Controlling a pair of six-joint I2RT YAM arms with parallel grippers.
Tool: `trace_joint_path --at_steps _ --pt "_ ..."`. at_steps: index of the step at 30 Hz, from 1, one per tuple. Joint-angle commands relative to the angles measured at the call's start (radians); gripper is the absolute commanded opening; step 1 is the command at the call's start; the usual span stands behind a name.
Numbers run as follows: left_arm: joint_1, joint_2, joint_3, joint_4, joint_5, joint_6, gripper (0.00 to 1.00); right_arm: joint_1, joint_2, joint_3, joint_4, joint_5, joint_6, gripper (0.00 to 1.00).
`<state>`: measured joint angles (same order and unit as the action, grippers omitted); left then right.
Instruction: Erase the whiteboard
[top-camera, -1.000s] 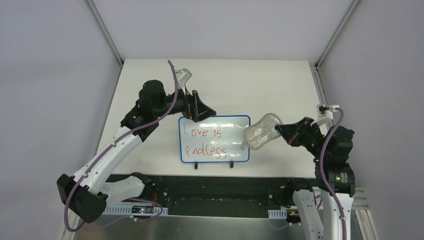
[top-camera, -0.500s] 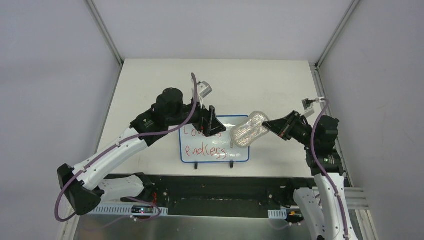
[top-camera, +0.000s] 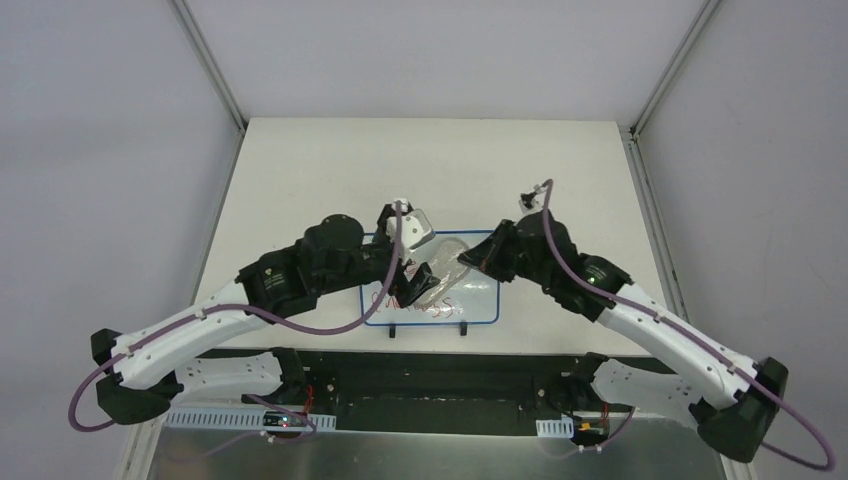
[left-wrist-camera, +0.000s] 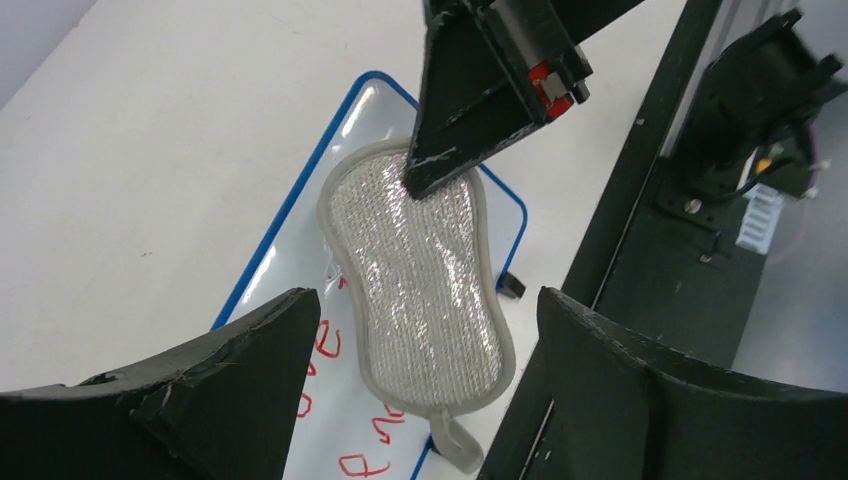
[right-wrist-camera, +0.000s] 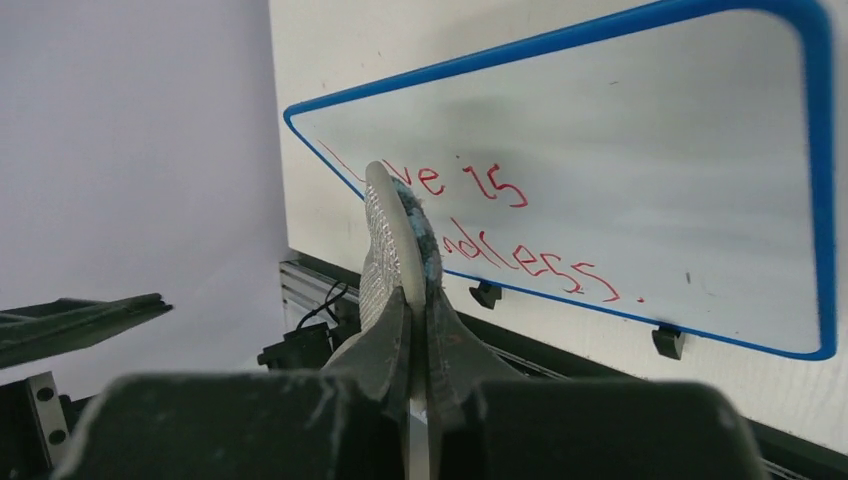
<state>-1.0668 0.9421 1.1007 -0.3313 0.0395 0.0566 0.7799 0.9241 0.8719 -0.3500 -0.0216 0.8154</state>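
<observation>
Seen from above, the left gripper (top-camera: 415, 278) hovers over the left half of the blue-framed whiteboard (top-camera: 478, 300), low in the centre of the frame. Its jaws are spread wide and hold nothing. The board sits on a white table (top-camera: 300, 170) and carries red writing (right-wrist-camera: 470, 190). Just to the right, a silvery mesh sponge (left-wrist-camera: 425, 265) hangs over the board's middle, one end pinched in the right gripper (top-camera: 470, 262).

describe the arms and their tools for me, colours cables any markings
The left arm and right arm match: white lower links, black upper housings, a purple cable looped along each. The left tool and right tool have black, wedge-shaped fingers with scuffed edges; the right one carries a small red mark.
</observation>
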Motion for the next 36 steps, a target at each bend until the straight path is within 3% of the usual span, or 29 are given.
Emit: trace_joint_path --at_steps 1,6,18,22,27,34,36 --pt "-0.062 0.096 0.079 -0.142 -0.128 0.129 0.81 0.138 0.115 0.17 -0.058 0.321 0.077 0.0" --pt "-0.105 0.128 0.107 -0.175 -0.247 0.127 0.73 0.206 0.171 0.227 -0.07 0.405 0.093 0.0" --pt "-0.105 0.192 0.102 -0.162 -0.263 0.104 0.67 0.228 0.091 0.158 0.022 0.387 0.144 0.0" --pt "-0.106 0.197 0.099 -0.158 -0.354 0.108 0.6 0.238 0.106 0.157 0.041 0.376 0.145 0.0" --pt "-0.106 0.185 0.081 -0.13 -0.361 0.107 0.53 0.246 0.107 0.144 0.064 0.368 0.156 0.0" --pt "-0.106 0.207 0.088 -0.133 -0.397 0.1 0.56 0.261 0.113 0.137 0.098 0.357 0.168 0.0" --pt "-0.105 0.211 0.092 -0.138 -0.403 0.099 0.49 0.263 0.118 0.139 0.1 0.353 0.167 0.0"
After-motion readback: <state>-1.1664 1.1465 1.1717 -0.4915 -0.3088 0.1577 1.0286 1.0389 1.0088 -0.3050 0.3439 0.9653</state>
